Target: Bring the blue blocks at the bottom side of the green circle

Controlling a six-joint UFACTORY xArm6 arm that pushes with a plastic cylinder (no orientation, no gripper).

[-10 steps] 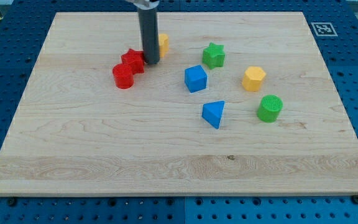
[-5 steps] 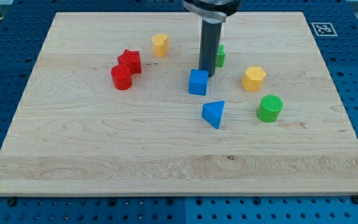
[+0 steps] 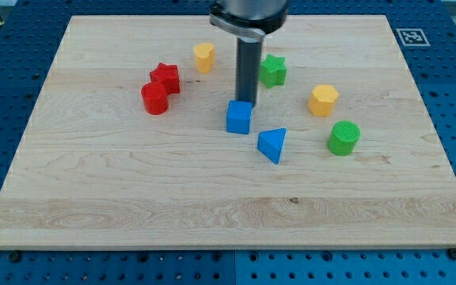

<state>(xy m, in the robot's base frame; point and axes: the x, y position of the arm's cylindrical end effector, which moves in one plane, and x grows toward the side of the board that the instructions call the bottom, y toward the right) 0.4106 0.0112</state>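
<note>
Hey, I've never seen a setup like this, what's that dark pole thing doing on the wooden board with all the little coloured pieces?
It is a robot arm seen by one camera, looking down at a wooden board. The arm has no grasping tool and holds nothing; it ends in a dark rod that pushes blocks. My tip sits right at the top edge of the blue cube, which looks like contact. To the cube's lower right lies a blue triangular block. Farther right is the green circle, with a yellow hexagonal block above it. Near the rod is a green star; to the view's left, a small yellow block, a red star and a red cylinder.
</note>
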